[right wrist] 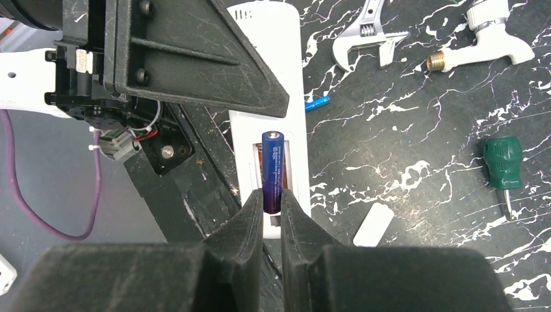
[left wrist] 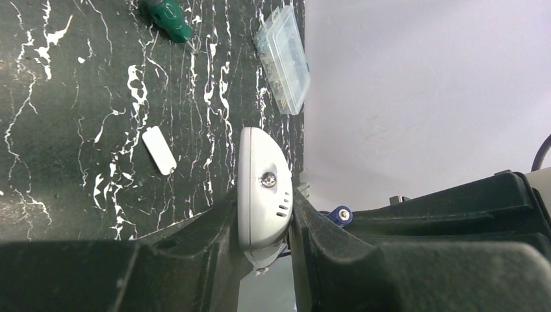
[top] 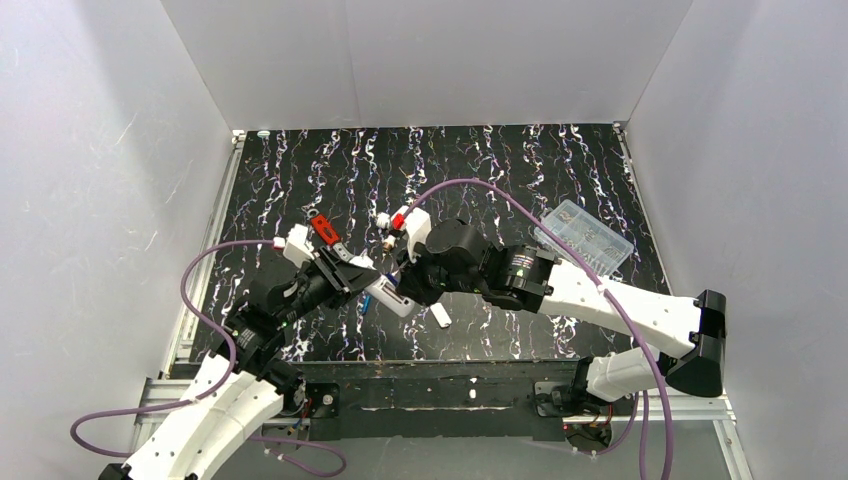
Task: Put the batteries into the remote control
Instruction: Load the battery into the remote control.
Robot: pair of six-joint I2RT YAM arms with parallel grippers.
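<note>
1. The left gripper [left wrist: 263, 224] clamps the remote control [left wrist: 262, 175] across its thickness, jaws narrow
2. The right gripper [right wrist: 273, 198] pinches a battery [right wrist: 273, 153], aligned along the remote's open recess between its side walls
3. The second battery [right wrist: 317, 103] lies on the table [right wrist: 403, 149] just beside the remote's edge
4. A white cover [right wrist: 373, 224] lies near, bare table around it

The left arm [top: 215, 405] and right arm [top: 630, 305] angle inward. The left end effector [left wrist: 263, 205] clamps the remote control [left wrist: 260, 162]; the right end effector [right wrist: 271, 198] pinches a battery [right wrist: 273, 162].
</note>
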